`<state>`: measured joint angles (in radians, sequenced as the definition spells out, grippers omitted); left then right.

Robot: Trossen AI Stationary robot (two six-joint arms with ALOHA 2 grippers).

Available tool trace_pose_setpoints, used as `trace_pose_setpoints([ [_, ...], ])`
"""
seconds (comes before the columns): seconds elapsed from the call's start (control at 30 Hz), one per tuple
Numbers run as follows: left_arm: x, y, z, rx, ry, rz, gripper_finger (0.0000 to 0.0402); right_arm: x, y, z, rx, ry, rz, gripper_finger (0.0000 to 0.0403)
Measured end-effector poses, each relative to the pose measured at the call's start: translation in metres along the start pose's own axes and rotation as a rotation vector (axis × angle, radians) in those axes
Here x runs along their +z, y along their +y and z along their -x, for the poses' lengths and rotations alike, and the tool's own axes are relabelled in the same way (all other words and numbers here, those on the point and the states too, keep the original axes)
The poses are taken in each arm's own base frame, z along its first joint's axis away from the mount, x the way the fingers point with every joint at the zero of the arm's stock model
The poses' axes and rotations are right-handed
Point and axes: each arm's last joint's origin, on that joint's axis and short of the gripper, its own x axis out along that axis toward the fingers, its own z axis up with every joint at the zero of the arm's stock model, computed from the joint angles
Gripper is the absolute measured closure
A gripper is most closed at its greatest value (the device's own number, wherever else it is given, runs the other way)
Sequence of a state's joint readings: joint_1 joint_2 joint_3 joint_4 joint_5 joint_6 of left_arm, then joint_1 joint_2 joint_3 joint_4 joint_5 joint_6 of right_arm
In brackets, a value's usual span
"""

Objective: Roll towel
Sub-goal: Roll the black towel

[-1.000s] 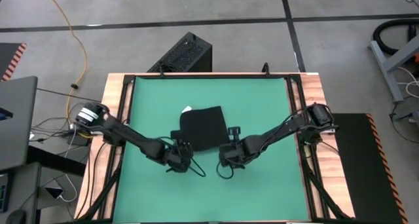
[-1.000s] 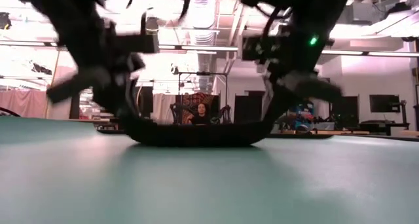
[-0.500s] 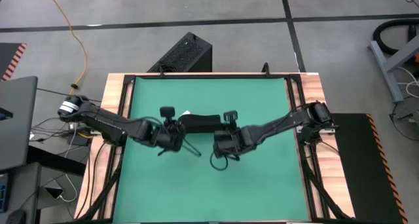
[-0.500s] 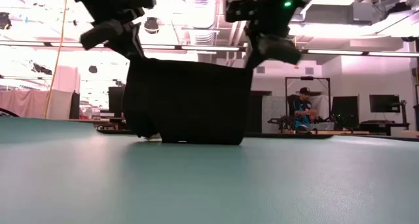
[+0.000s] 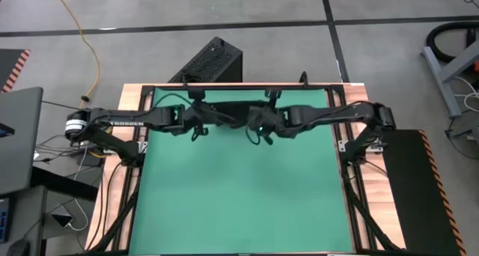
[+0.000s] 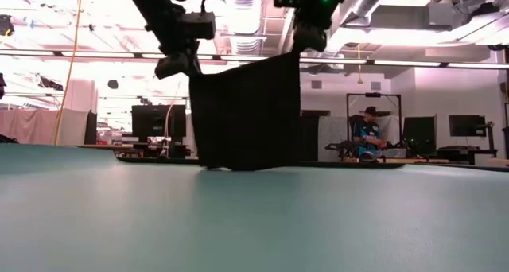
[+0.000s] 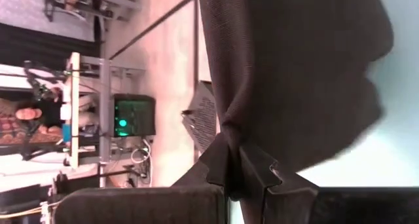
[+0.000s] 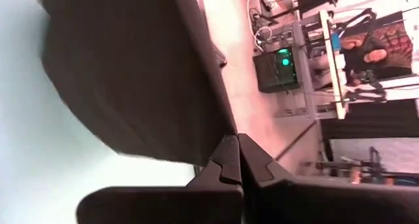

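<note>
Towel [image 6: 248, 113] hangs unrolled over the mat's [image 5: 239, 189] far edge, our left gripper [image 5: 196, 115] and right gripper [image 5: 258, 118] each pinching a top corner; rolling remains.

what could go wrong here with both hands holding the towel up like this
The left hand and right hand each pinch only a top corner of the towel, so a corner might slip free. The hanging cloth's bottom edge touches the green mat near its far edge, so it may bunch when lowered rather than lie flat for rolling.
</note>
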<state>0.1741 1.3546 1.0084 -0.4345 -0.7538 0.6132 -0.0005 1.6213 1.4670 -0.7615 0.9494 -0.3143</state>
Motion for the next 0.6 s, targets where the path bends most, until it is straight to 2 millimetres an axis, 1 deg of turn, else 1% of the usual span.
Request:
trace_pose_setpoints([
  [0.07,0.0,0.007,0.002,0.012,-0.028,0.006,0.0401,-0.002,-0.007,0.002,0.041,-0.016,-0.043,0.0403],
  [0.13,-0.001,0.011,0.008,0.026,-0.053,0.014,0.0401,-0.005,-0.008,0.002,0.087,-0.014,-0.077,0.0403],
  [0.2,0.0,0.011,0.017,0.01,-0.088,0.037,0.0401,-0.007,-0.003,0.004,0.134,-0.001,-0.091,0.0403],
  [0.27,0.0,0.006,0.025,-0.044,-0.115,0.053,0.0401,-0.009,0.01,0.006,0.173,0.009,-0.093,0.0403],
  [0.37,0.001,-0.008,0.035,-0.189,-0.149,0.102,0.0401,-0.016,0.038,0.012,0.254,0.008,-0.098,0.0403],
  [0.43,0.0,-0.021,0.04,-0.311,-0.156,0.129,0.0401,-0.019,0.058,0.02,0.297,-0.001,-0.109,0.0403],
  [0.53,-0.002,-0.05,0.045,-0.436,-0.151,0.139,0.0401,-0.025,0.086,0.037,0.347,-0.019,-0.133,0.0403],
  [0.6,-0.005,-0.068,0.052,-0.482,-0.15,0.15,0.0401,-0.028,0.101,0.051,0.38,-0.049,-0.161,0.0403],
])
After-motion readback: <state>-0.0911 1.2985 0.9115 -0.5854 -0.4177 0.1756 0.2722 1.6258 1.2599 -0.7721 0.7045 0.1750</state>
